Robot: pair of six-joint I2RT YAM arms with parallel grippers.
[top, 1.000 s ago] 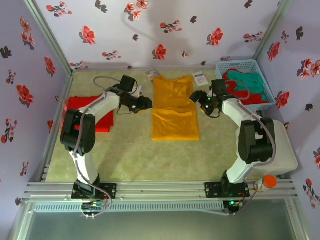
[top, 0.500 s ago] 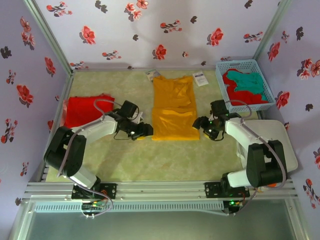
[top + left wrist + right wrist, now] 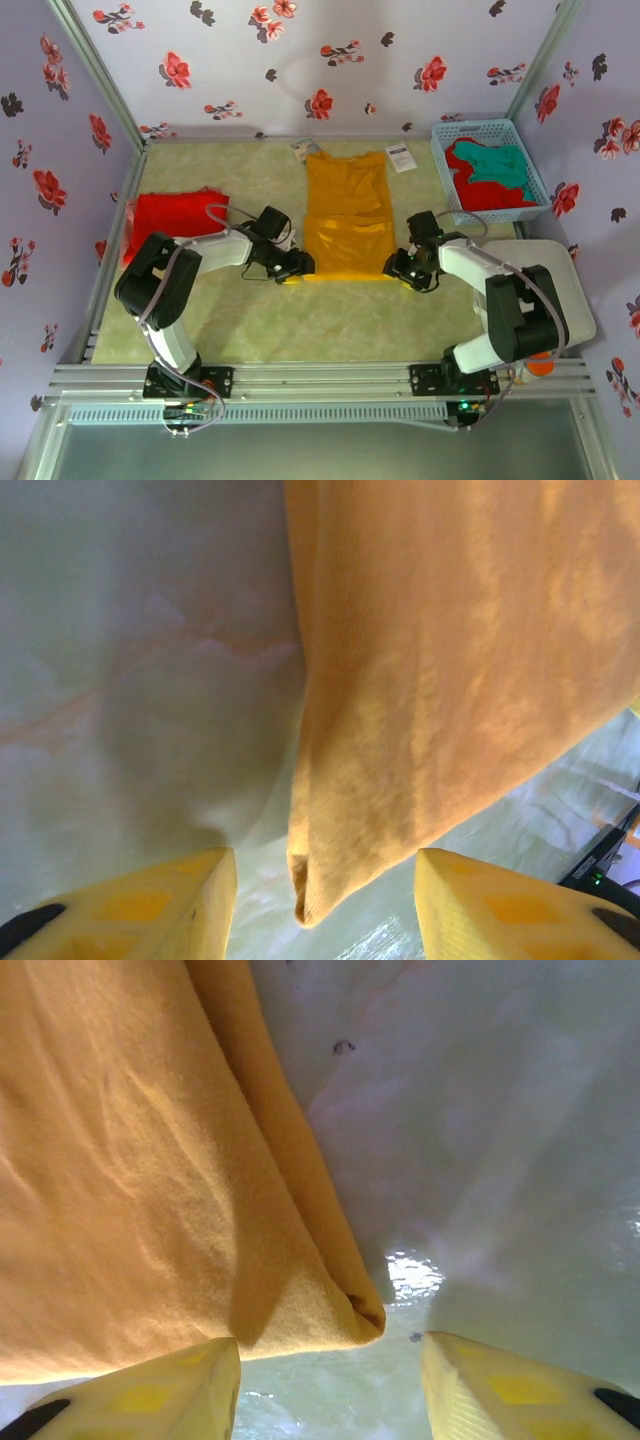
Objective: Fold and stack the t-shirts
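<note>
- The mustard-yellow t-shirt (image 3: 348, 205) lay mid-way across the counter (image 3: 250, 315), a narrow, softly creased rectangle.
- The left hand (image 3: 296, 267) and right hand (image 3: 398, 268) stood open, fingers astride its near corners.

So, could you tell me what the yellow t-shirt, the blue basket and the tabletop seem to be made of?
The mustard-yellow t-shirt looks like soft matte knit cloth: fine ribbing, fuzzy folded edge. The blue basket seems moulded plastic, given its stiff mesh walls. The table appears a smooth, slightly glossy marble-patterned sheet; its glint suggests this, material uncertain.
</note>
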